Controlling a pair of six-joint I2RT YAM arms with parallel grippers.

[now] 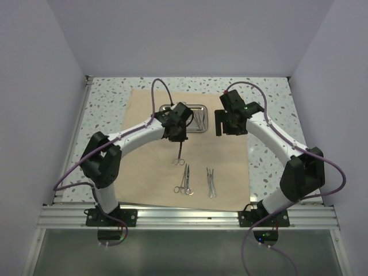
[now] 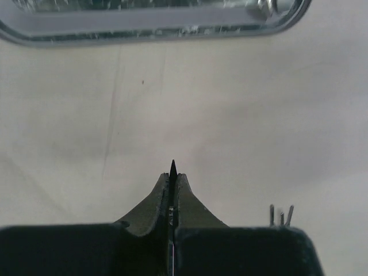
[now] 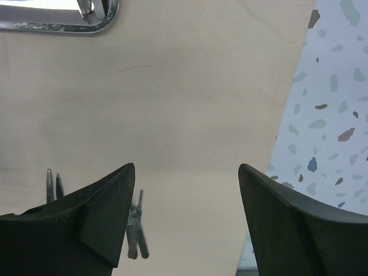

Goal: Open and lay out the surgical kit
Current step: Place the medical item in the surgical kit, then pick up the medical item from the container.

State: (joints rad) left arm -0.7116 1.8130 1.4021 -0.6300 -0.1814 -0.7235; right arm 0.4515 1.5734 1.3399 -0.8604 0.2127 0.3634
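Note:
The tan cloth wrap point(image 1: 155, 172) lies spread flat on the table. The steel tray point(image 1: 198, 118) sits at its far middle, with slim instruments still in it. My left gripper point(image 1: 180, 140) is just in front of the tray, shut on a slim silver ring-handled instrument point(image 1: 181, 155) that hangs down over the cloth. In the left wrist view its dark tip point(image 2: 172, 167) sticks out between the closed fingers point(image 2: 187, 198). A pair of scissors point(image 1: 184, 181) and tweezers point(image 1: 211, 183) lie on the near cloth. My right gripper point(image 1: 224, 129) is open and empty right of the tray.
The tray's rim shows at the top of the left wrist view point(image 2: 155, 31) and its corner in the right wrist view point(image 3: 63, 24). The right wrist view also shows the tweezers point(image 3: 135, 230) and the speckled tabletop point(image 3: 333, 115) beyond the cloth's right edge. White walls enclose the table.

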